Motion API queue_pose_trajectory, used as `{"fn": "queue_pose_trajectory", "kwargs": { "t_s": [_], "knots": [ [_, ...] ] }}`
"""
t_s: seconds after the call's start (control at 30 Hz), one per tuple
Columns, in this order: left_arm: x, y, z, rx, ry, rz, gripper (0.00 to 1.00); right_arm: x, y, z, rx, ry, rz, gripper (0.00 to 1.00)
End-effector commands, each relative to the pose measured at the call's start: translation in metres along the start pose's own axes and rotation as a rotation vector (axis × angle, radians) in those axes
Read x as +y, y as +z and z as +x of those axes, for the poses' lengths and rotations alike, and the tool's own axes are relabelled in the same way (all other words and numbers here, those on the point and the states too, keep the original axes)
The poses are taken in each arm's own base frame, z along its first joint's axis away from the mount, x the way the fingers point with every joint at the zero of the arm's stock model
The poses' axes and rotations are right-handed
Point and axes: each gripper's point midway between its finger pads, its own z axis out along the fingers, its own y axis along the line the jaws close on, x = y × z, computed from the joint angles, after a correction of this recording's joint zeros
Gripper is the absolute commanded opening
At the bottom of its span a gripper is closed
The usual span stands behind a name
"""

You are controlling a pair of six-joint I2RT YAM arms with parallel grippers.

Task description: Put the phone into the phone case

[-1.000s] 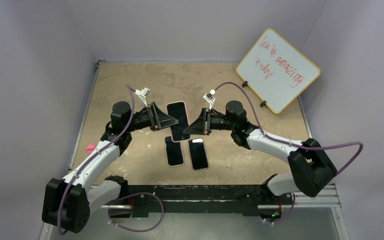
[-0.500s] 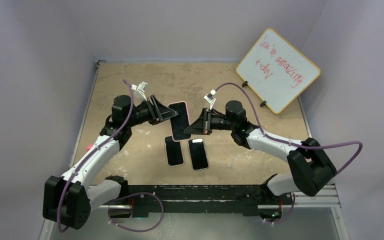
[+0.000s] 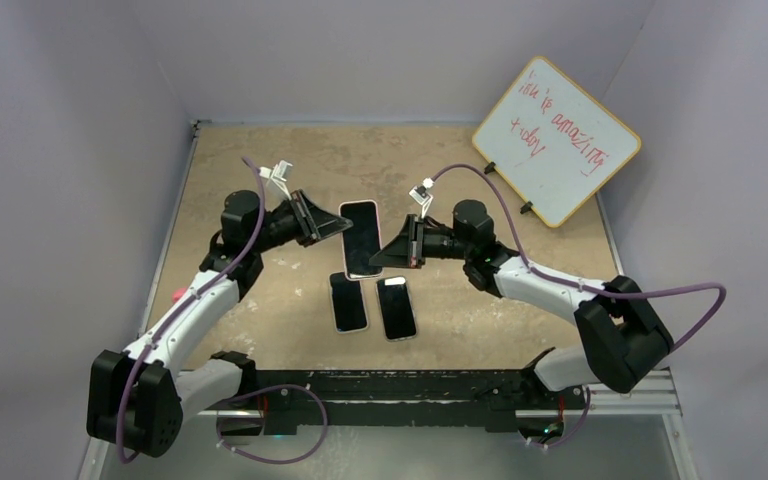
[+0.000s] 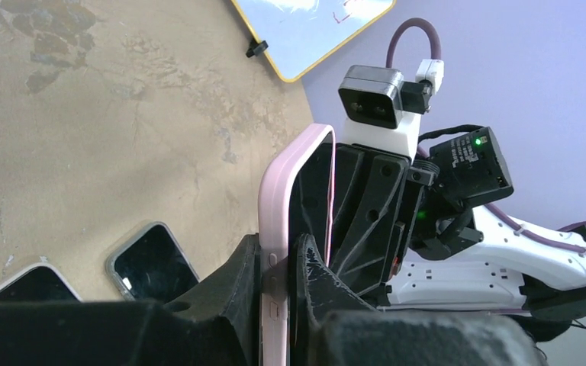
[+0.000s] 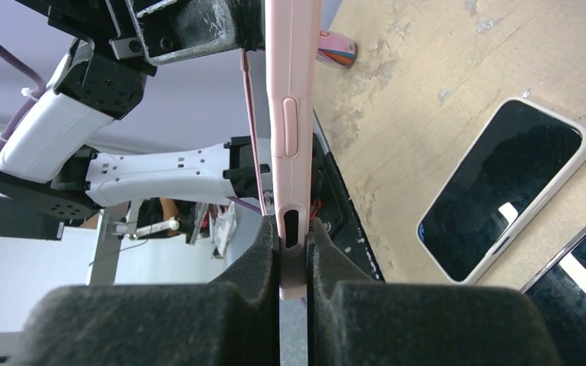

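Case (image 3: 361,238): hung above table (image 3: 260,170), pinched tight at opposite edges by left gripper (image 3: 343,224) and right gripper (image 3: 380,254). Phones (image 3: 349,302): lay side by side below, nearer the bases. Whiteboard (image 3: 557,140): stood back right, well apart.

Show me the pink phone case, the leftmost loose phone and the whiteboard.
pink phone case (image 3: 360,238), top view, middle of its dark face.
leftmost loose phone (image 3: 349,305), top view, centre of its screen.
whiteboard (image 3: 557,140), top view, middle of its white surface.
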Motion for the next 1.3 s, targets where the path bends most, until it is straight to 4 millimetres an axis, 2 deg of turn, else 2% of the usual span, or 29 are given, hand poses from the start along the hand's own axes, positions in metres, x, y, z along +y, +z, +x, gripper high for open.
{"fn": "queue_pose_trajectory", "kwargs": {
  "t_s": [0.0, 0.07, 0.23, 0.3, 0.37, 0.47, 0.6, 0.77, 0.93, 1.13, 1.27],
  "knots": [
    [0.003, -0.001, -0.024, -0.086, 0.125, -0.067, 0.00, 0.016, -0.002, 0.001, 0.014, -0.048, -0.032, 0.00],
    [0.003, -0.003, -0.026, -0.092, 0.154, -0.084, 0.01, 0.015, -0.001, -0.001, 0.003, -0.041, -0.019, 0.00],
    [0.006, -0.014, -0.031, -0.083, 0.227, -0.179, 0.48, 0.001, 0.001, -0.004, -0.020, 0.006, 0.025, 0.00],
    [0.007, -0.019, -0.032, -0.076, 0.261, -0.207, 0.74, -0.003, 0.003, -0.006, -0.031, 0.013, 0.041, 0.00],
    [0.006, -0.024, -0.031, -0.061, 0.299, -0.220, 0.81, -0.011, 0.003, -0.007, -0.032, 0.026, 0.083, 0.00],
    [0.006, -0.031, -0.026, -0.023, 0.365, -0.237, 0.85, -0.040, -0.004, -0.013, -0.063, 0.038, 0.252, 0.00],
    [0.019, -0.040, -0.015, 0.046, 0.450, -0.283, 0.88, -0.064, -0.026, -0.017, -0.076, 0.041, 0.400, 0.00],
    [0.040, -0.049, -0.003, 0.099, 0.491, -0.347, 0.88, -0.103, -0.074, -0.020, -0.093, 0.055, 0.668, 0.00],
    [0.042, -0.050, 0.001, 0.114, 0.500, -0.340, 0.88, -0.127, -0.114, -0.014, -0.068, 0.095, 0.818, 0.00],
    [0.043, -0.055, -0.001, 0.110, 0.518, -0.363, 0.88, -0.125, -0.119, 0.000, 0.008, 0.112, 0.817, 0.00],
    [0.042, -0.055, 0.000, 0.108, 0.518, -0.359, 0.88, -0.135, -0.116, 0.014, 0.079, 0.140, 0.806, 0.00]
  ]
}}
